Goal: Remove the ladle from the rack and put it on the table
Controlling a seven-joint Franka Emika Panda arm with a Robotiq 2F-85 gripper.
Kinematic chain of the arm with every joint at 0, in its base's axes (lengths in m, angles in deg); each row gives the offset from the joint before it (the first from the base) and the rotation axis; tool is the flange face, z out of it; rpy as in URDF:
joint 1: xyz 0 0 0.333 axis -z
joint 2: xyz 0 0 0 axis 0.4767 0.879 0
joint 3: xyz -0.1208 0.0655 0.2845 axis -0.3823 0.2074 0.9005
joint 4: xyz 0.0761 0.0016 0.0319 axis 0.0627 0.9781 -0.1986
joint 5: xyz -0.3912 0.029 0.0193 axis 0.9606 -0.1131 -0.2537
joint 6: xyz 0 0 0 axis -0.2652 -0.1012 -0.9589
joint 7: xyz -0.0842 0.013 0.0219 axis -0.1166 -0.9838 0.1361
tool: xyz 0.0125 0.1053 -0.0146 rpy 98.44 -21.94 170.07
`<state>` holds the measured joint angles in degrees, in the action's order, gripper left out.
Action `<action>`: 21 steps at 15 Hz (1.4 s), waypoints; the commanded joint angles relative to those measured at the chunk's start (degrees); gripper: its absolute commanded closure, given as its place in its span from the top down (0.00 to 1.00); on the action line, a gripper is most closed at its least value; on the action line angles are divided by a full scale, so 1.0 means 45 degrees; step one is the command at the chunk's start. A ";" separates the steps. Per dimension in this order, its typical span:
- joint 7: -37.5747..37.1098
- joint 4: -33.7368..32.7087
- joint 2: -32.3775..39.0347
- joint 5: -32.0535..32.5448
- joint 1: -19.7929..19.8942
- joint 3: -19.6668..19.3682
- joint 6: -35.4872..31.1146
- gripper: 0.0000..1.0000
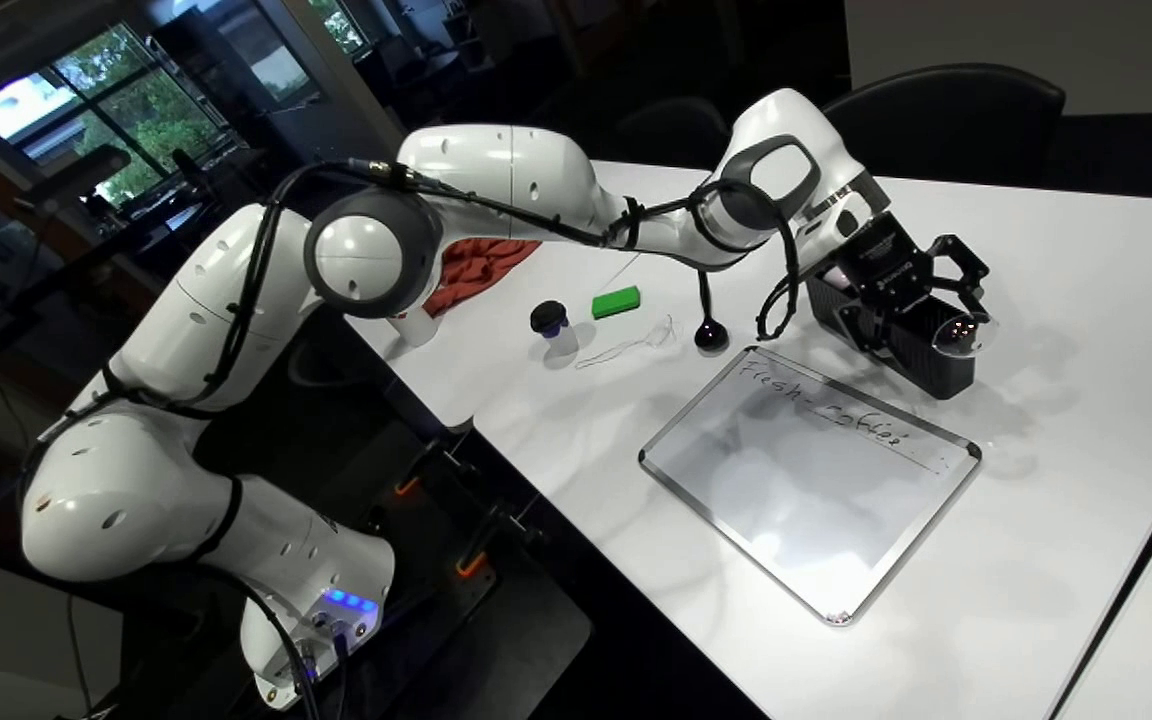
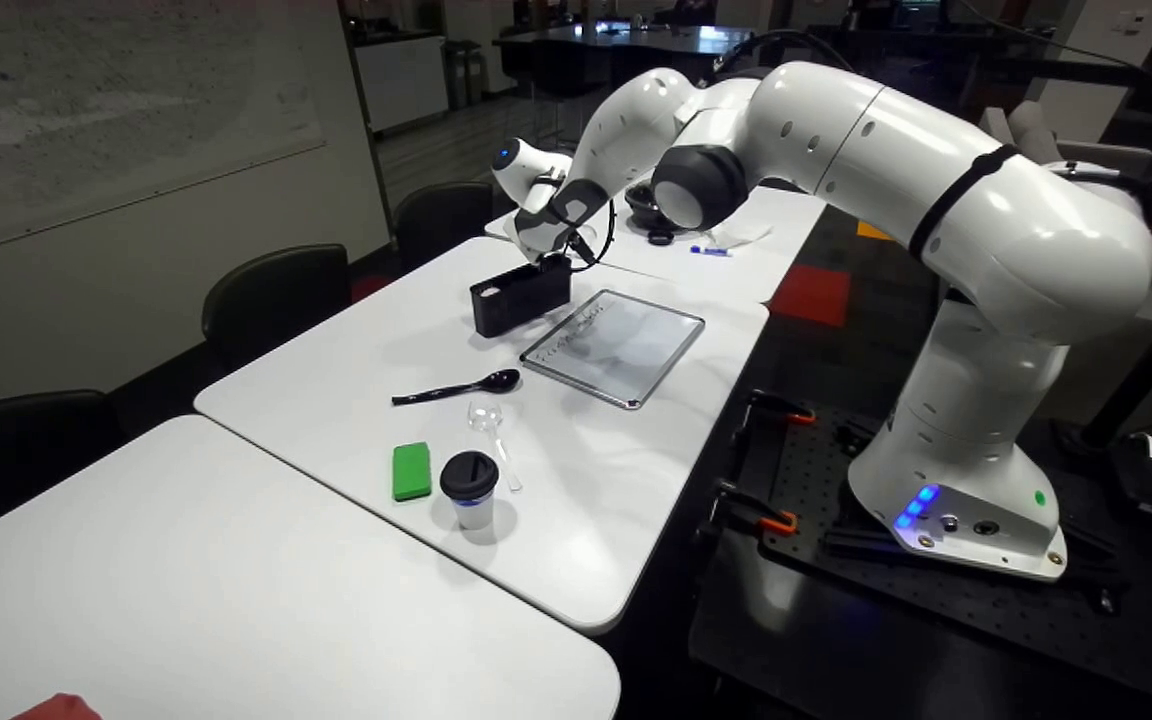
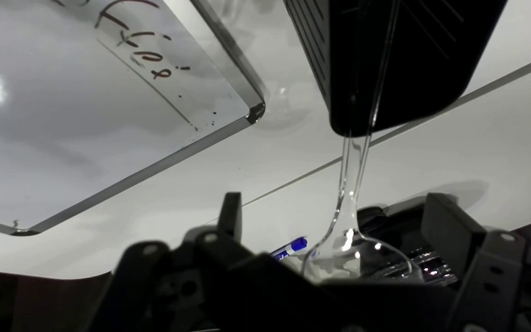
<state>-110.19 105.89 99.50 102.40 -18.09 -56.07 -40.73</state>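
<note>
Jaws spread, the gripper [image 3: 335, 207] hangs right by the ladle [image 3: 354, 175], but clamp on that glossy, curved bowl [image 3: 355, 258] and it could skid deeper into the rack [image 3: 417, 64]!

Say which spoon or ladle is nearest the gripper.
The clear ladle jutting past the black rack; the black spoon and the other clear utensil lie farther off, on the table.

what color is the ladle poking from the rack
Clear, colorless: the ladle shows best in the wrist view.
</note>
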 commanded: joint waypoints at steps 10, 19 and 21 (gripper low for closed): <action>-0.0095 -0.2775 0.1441 -0.0125 0.0638 0.0022 0.1363 0.20; -0.0011 -0.2458 0.0683 -0.0089 0.0510 -0.0048 0.1404 0.03; 0.0176 -0.2201 0.0237 -0.0097 0.0507 -0.0048 0.1397 0.03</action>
<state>-110.19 94.60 104.06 102.40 -15.50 -56.30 -36.61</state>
